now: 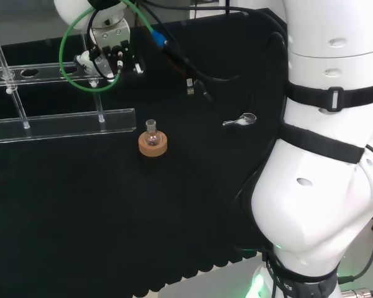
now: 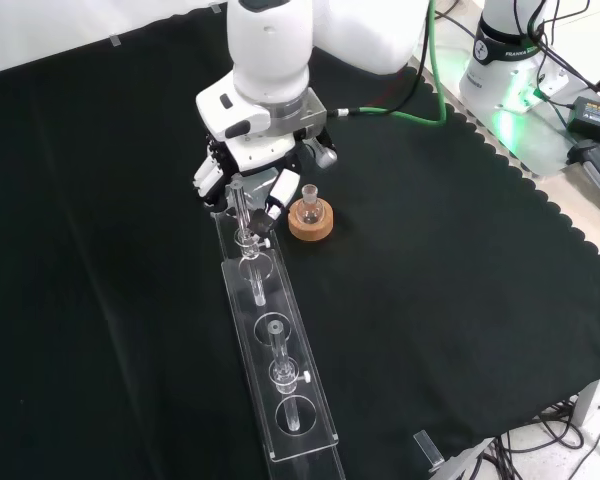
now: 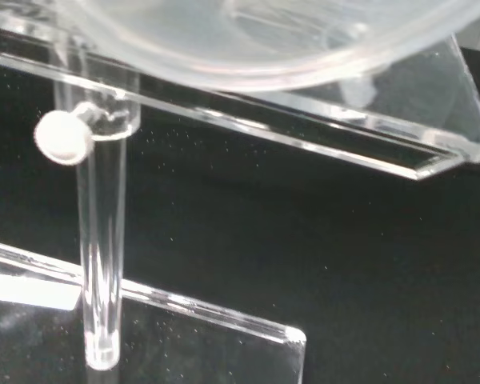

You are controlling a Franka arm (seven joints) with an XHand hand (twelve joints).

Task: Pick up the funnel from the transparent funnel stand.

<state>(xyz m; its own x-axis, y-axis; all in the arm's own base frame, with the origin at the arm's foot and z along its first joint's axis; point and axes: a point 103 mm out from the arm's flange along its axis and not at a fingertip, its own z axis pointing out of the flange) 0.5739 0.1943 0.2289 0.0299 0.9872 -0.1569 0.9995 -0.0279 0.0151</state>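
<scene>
Surface: black cloth, scalloped right edge in the front view.
Funnel stand: clear two-tier rack with holed upper shelf, running from the hand toward the camera in the front view.
Hand: at the rack's far end, over the upper shelf; fingers point down around the end post, whether curled or pinching cannot be told.
Funnel: clear bowl, apparently seated in the upper shelf, close before the wrist camera.
Cork ring: just beside the rack, carrying a small flask.

White arm with black straps, green cable, black-and-white hand.
</scene>
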